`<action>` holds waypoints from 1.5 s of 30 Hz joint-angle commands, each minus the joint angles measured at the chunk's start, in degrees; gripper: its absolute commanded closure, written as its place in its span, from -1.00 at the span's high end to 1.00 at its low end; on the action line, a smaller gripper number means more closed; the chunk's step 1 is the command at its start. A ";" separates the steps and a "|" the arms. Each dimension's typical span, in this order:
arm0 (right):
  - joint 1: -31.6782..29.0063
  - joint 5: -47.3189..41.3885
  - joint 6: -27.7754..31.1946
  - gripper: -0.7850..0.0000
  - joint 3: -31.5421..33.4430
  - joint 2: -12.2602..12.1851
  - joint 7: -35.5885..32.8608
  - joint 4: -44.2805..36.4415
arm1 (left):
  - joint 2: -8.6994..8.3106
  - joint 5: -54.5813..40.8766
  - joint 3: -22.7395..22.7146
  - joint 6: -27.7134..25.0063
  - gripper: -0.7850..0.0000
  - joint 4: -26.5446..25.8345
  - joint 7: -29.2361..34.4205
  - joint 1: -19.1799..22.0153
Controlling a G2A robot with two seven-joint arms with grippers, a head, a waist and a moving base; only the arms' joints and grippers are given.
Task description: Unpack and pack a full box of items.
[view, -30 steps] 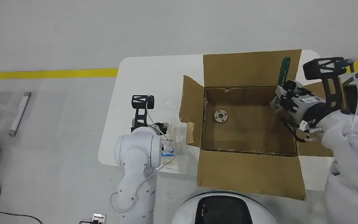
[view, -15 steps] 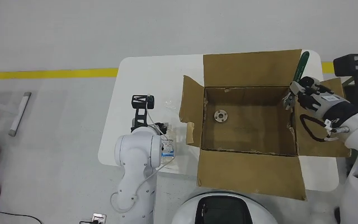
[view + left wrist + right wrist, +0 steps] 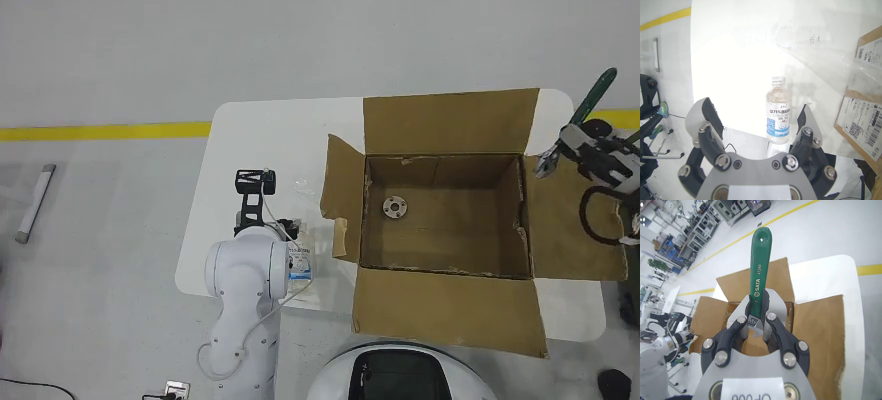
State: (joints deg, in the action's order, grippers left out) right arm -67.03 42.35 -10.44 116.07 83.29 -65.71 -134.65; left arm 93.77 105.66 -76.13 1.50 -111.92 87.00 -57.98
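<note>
The box (image 3: 460,235) opens upward between its splayed flaps (image 3: 450,120), a small metal ring (image 3: 395,207) on its floor, while a bottle (image 3: 777,113) lies on the tabletop (image 3: 260,130) beside it.

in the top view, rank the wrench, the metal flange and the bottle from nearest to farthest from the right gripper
1. green wrench: clamped in the right gripper, at the right side of the box.
2. metal flange: on the box floor, towards its left wall.
3. bottle: lying on the table, left of the box.
</note>
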 commanded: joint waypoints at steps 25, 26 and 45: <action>-20.23 -3.76 14.31 -1.00 30.32 -5.65 -15.61 0.00 | 0.00 0.00 0.00 0.00 1.00 0.00 0.00 0.00; -21.97 -3.89 14.25 -1.00 29.75 -5.49 -15.27 0.00 | 0.00 0.00 0.00 0.00 1.00 0.00 0.00 0.00; -41.67 4.43 17.26 -1.00 12.53 -3.74 1.66 2.73 | 0.00 0.00 0.00 0.00 1.00 0.00 0.00 0.00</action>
State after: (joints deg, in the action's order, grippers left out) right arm -108.83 46.33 6.81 129.32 79.63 -64.30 -132.18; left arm 93.77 105.66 -76.13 1.50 -111.92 87.00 -57.98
